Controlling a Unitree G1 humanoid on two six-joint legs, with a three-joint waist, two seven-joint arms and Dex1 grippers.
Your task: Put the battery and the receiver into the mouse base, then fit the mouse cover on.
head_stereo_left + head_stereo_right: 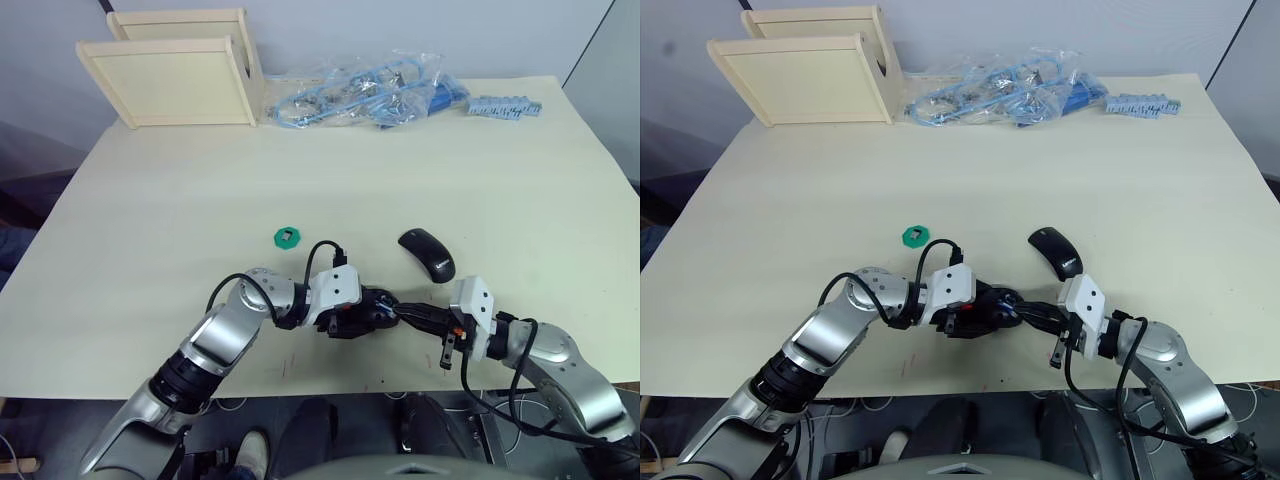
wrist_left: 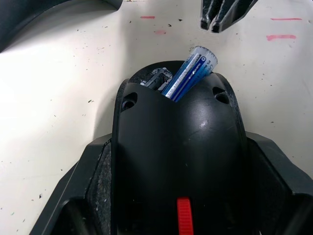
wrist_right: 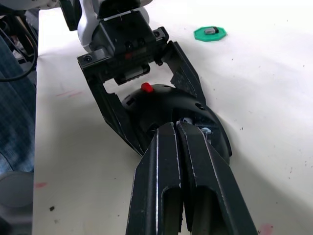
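On the pale surface (image 1: 150, 200), the left tool (image 3: 146, 105) is clamping the mouse base (image 2: 176, 161), battery (image 2: 190, 72) protruding; the right tool (image 3: 177, 128) is pressed together.

Both head views look forward and down over the whole counter (image 1: 500, 160) from above. Each wrist view sits low and close, facing the mouse base (image 2: 176, 161), which all views share.

Green disc (image 1: 287, 237) mid-table; wooden boxes (image 1: 175, 68), bagged blue parts (image 1: 365, 92) and blue strip (image 1: 505, 107) along far edge.
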